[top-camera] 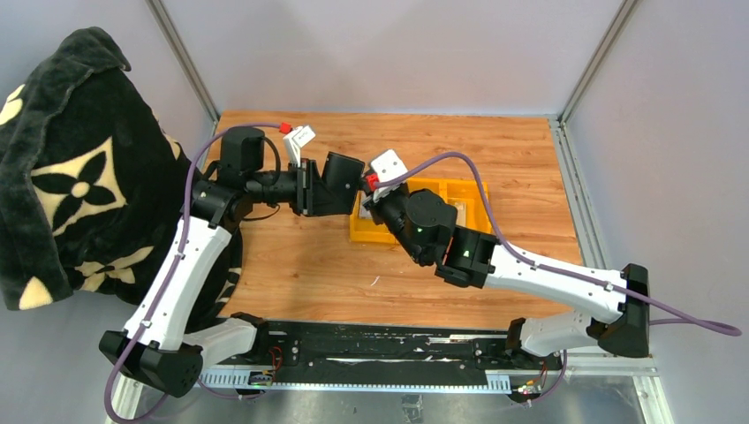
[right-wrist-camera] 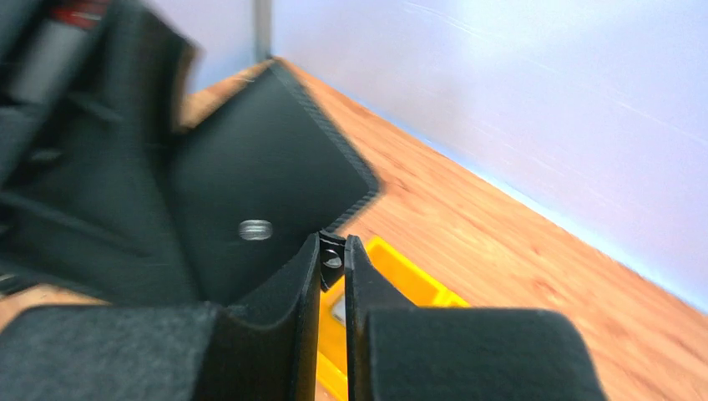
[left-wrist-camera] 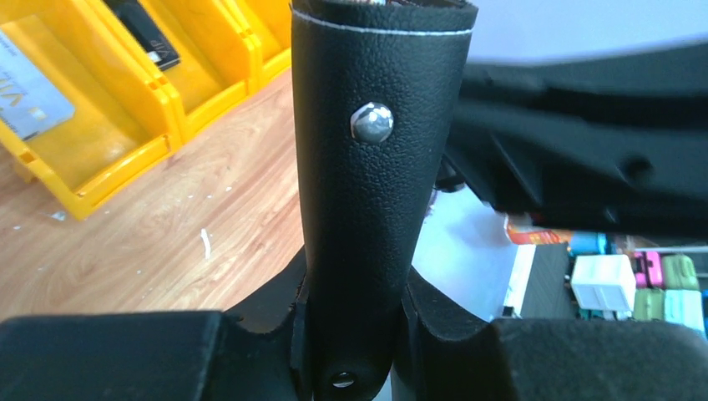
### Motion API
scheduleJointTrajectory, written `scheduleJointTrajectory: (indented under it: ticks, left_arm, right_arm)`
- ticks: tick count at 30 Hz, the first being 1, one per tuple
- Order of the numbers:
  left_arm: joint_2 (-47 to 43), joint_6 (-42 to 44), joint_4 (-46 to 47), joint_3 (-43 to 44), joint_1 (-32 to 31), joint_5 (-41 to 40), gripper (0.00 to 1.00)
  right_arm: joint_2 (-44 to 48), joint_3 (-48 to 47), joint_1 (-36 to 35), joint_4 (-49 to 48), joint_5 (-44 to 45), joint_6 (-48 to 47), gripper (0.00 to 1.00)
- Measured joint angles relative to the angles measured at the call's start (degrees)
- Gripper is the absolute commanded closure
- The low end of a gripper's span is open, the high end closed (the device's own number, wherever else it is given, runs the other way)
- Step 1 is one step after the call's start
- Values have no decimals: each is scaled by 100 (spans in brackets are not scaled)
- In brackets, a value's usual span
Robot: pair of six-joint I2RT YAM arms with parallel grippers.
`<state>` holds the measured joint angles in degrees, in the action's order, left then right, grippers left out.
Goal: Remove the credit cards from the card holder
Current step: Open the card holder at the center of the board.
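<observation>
The black card holder [top-camera: 340,183] is held in the air above the wooden table, at the left end of the yellow tray. My left gripper [top-camera: 309,187] is shut on its body; in the left wrist view the holder [left-wrist-camera: 380,184] stands upright between the jaws of that gripper [left-wrist-camera: 355,280], its silver snap stud showing. My right gripper [top-camera: 366,190] is shut on the holder's short strap tab [right-wrist-camera: 331,261]. In the right wrist view that gripper [right-wrist-camera: 332,251] pinches the tab, and the holder's flap [right-wrist-camera: 250,192] is spread open. A silvery-grey card [left-wrist-camera: 25,92] lies in a tray compartment.
The yellow compartment tray [top-camera: 468,187] sits mid-table under the right arm. A black card [left-wrist-camera: 146,33] lies in another compartment. A black and cream blanket [top-camera: 71,168] hangs at the far left. Metal frame posts stand at the back corners.
</observation>
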<state>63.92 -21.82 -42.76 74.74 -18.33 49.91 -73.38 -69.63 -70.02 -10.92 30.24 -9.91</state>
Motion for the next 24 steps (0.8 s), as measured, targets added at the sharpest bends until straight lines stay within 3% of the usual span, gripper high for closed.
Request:
scheduleJointTrajectory:
  ticks: [3,4,8,11,14,19,24]
  left_arm:
    - [-66,-44,0,0,90,289,100]
    - [-101,-70,61,0,103,402,100]
    - [-179,-92,149,4,210,675,100]
    - [-186,-63,72,7,358,778,100]
    - [-186,35,15,7,402,881,100]
    - [-249,245,-48,7,402,1084,100]
    - [-345,649,-234,72,402,1349,100]
  right_arm:
    - [118,153,96,-74,623,81,100]
    - [144,205,116,-101,750,131,94]
    - [291,396,90,-262,903,374,41]
    - [614,463,289,24,800,688,26]
    - [955,457,922,457,-289,1322,20]
    - [1281,396,2472,817,-3040,2404,15]
    - [994,13,3093,977,-5195,3082,14]
